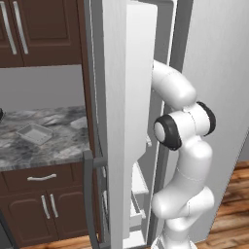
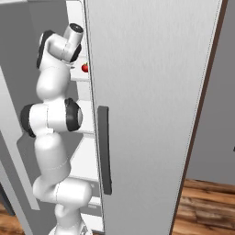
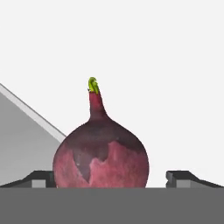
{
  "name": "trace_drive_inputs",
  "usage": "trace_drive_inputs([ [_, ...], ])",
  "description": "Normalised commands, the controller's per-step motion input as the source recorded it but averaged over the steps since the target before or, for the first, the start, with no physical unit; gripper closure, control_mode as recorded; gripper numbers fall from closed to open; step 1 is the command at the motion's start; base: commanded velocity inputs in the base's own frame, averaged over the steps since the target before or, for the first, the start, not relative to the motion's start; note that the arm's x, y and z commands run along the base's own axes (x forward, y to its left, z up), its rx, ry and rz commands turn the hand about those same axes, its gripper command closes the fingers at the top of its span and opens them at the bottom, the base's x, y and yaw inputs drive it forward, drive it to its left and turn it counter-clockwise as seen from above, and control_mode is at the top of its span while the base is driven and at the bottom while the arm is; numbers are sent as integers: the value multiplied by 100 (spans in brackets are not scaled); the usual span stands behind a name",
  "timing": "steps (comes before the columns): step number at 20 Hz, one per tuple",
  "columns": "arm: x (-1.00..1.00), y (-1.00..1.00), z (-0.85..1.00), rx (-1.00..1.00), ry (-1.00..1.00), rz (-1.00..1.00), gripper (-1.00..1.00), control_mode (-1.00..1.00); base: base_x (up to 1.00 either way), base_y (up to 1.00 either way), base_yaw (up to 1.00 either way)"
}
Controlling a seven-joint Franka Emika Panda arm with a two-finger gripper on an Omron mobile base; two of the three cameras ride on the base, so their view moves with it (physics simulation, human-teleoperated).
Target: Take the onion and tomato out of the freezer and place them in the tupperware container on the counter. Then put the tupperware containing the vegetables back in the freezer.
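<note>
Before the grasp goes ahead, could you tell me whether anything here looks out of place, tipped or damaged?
Nothing stands out. The onion sits upright in the freezer, between the open gripper's fingertips. The tomato rests on a shelf. The tupperware container lies flat on the counter.

The glossy white, bulbous-segmented robot arm (image 1: 187,160) has rounded links joined by dark black ring-shaped joints (image 1: 168,132), a grey-capped cylindrical end link, and two small dark claw fingertips (image 3: 39,178).
</note>
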Motion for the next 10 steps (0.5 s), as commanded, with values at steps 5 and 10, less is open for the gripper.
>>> trace_drive_inputs([
  [5,0,12,-22,0,8,-1,100,-100,0,0,0],
  [10,-2,-12,-7,0,0,-11,100,-100,0,0,0],
])
